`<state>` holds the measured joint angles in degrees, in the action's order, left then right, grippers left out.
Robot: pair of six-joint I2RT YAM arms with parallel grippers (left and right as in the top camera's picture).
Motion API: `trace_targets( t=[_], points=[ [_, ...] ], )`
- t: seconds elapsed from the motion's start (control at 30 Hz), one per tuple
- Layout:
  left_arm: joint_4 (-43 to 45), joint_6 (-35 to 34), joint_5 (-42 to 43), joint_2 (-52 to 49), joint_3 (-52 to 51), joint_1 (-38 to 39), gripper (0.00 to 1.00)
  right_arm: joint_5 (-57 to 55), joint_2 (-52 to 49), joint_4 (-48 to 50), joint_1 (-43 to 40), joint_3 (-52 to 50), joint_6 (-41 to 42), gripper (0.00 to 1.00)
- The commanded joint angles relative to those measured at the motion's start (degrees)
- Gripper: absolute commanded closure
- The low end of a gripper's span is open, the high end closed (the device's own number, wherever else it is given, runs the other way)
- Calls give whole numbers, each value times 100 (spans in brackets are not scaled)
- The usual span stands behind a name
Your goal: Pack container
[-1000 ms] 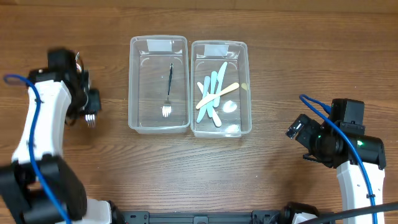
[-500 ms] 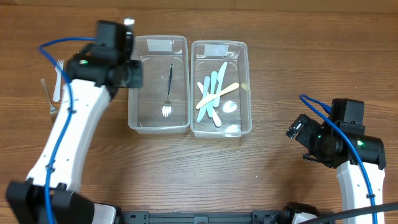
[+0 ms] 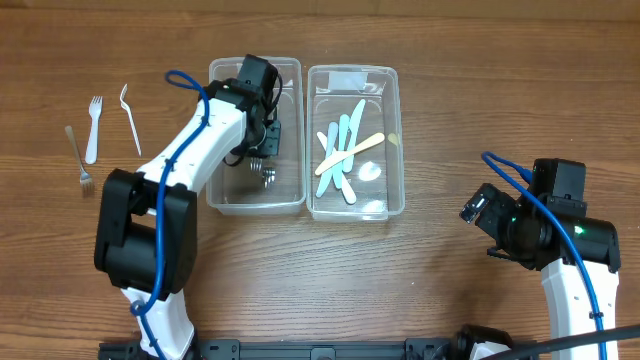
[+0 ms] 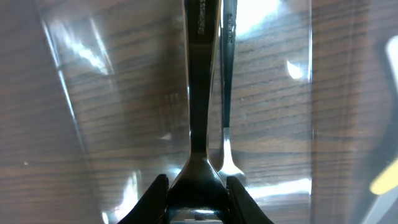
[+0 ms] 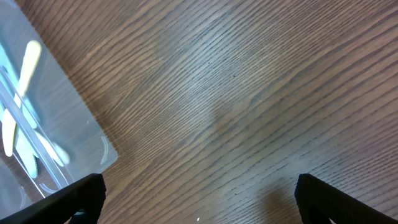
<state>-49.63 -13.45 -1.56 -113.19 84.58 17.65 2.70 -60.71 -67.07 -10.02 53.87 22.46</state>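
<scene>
- You see a brown wooden worktop (image 3: 450,290) filling the overhead view from edge to edge.
- Its grain runs left to right, in darker and lighter streaks.
- In your right wrist view the same grain lies on a diagonal.
- A black rail (image 3: 330,350) lies along the bottom edge of the overhead view.
- The light is soft and even, and shadows on the wood are faint.

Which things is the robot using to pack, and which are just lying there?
Job: left tool holding metal fork; left box; right box of plastic cutlery.
Lying about: white fork; thin white utensil; grey fork; right tool, open.
</scene>
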Motion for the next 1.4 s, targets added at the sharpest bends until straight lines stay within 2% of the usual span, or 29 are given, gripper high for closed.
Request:
trace_targets(
  t=[0.0, 0.03, 0.07, 0.13, 0.17, 0.2, 0.33, 0.37, 0.47, 0.63, 0.73, 0.9, 1.37],
  points=[
    [42, 70, 114, 146, 212, 37, 66, -48, 20, 20, 15, 9, -24, 0],
    [-9, 144, 114, 201, 334, 39, 60, -48, 20, 20, 15, 9, -22, 0],
    [-85, 195, 103, 254, 476, 39, 51, -48, 20, 20, 15, 9, -24, 0],
    [-289, 348, 15, 367, 846, 35, 47, -48, 20, 20, 15, 9, -22, 0],
    [-452, 442, -149, 448, 1134, 33, 41, -48, 20, 20, 15, 9, -24, 0],
    [-612, 472, -352, 507, 1381, 31, 25, -50, 20, 20, 15, 9, -24, 0],
    [-1174, 468, -1362, 741, 2197, -85, 3, -50, 20, 22, 15, 9, -24, 0],
    [-1224, 468, -1519, 802, 2323, -166, 0, -50, 20, 22, 15, 9, -24, 0],
    [-1231, 402, -1515, 909, 2492, -599, 0, -50, 20, 26, 15, 9, -24, 0],
    [-1416, -402, -1491, 813, 2420, -1731, 0, -50, 20, 26, 15, 9, -24, 0],
    [-1403, -435, -1322, 599, 2393, -2358, 0, -50, 20, 31, 15, 9, -24, 0],
    [-1220, -350, -588, -74, 2393, -3110, 0, -48, 20, 37, 15, 9, -24, 0],
    [-308, -177, -372, -1954, 2393, -3377, 0, -44, 20, 2, 15, 9, -20, 0]
  ],
)
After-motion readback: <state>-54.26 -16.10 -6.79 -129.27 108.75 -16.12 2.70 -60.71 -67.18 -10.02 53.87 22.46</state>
